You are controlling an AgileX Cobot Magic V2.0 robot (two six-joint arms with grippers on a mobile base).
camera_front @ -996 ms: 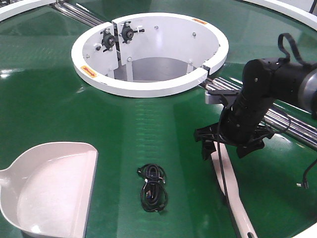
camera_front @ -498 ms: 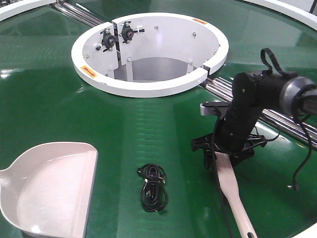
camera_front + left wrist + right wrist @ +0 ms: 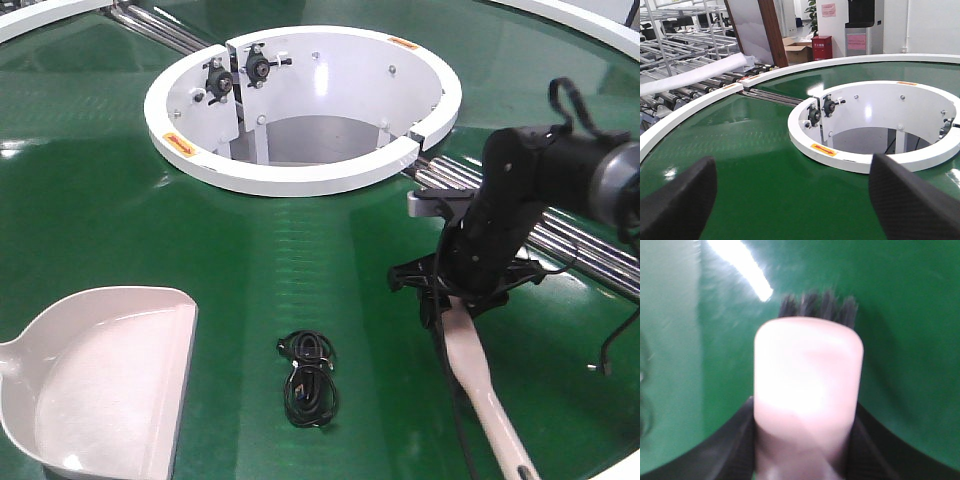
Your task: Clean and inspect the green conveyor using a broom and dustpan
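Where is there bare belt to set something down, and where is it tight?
Free: the belt between dustpan and white hub; also the strip between cable coil and broom. Crowded: around the right gripper, by the rollers.

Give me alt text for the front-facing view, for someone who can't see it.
The right gripper clamps a pale broom at its head end on the green conveyor, handle running toward the lower right. A dustpan lies lower left, a coiled black cable between them, the white hub behind.

green conveyor – glossy dark green | broom – pale pink-beige | dustpan pink-beige
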